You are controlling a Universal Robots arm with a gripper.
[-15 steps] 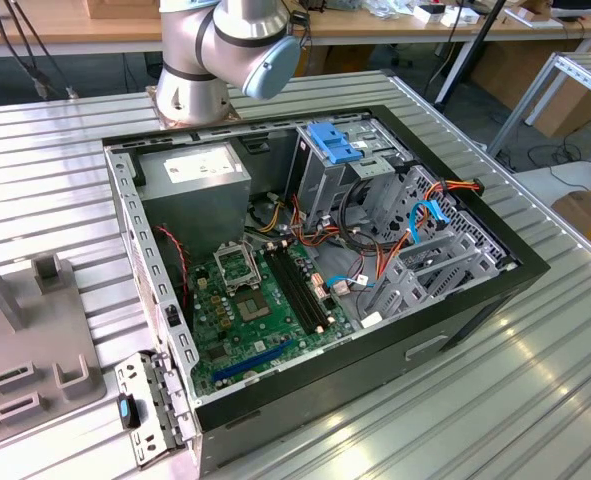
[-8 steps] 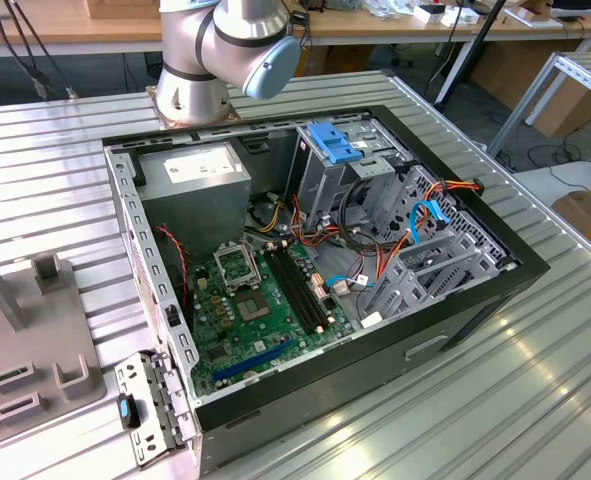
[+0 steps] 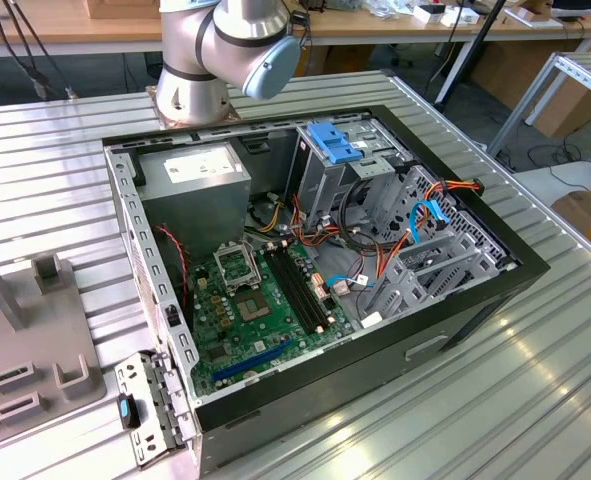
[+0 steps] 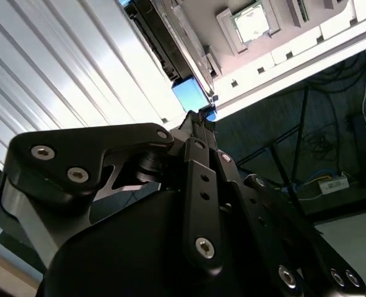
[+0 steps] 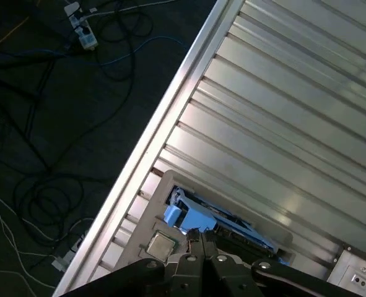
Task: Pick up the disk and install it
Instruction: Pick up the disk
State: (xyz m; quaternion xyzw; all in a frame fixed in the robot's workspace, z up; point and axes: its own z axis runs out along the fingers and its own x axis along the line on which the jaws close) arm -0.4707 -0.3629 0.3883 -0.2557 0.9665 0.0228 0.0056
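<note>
Exterior view: open case (image 3: pixel 325 250) on bench (image 3: pixel 535 400), arm base (image 3: pixel 215 50) behind | both wrist views: disk (image 5: pixel 192 218) (image 4: pixel 192 96) in grey tray (image 5: pixel 140 232) at bench edge, beside a chip (image 5: pixel 161 245) | fingers (image 5: pixel 196 242) (image 4: pixel 194 133) together, tips well above the disk

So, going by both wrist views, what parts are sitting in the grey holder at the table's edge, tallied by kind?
disk: 1
square silver chip: 1
green memory stick: 1
Total: 3
</note>
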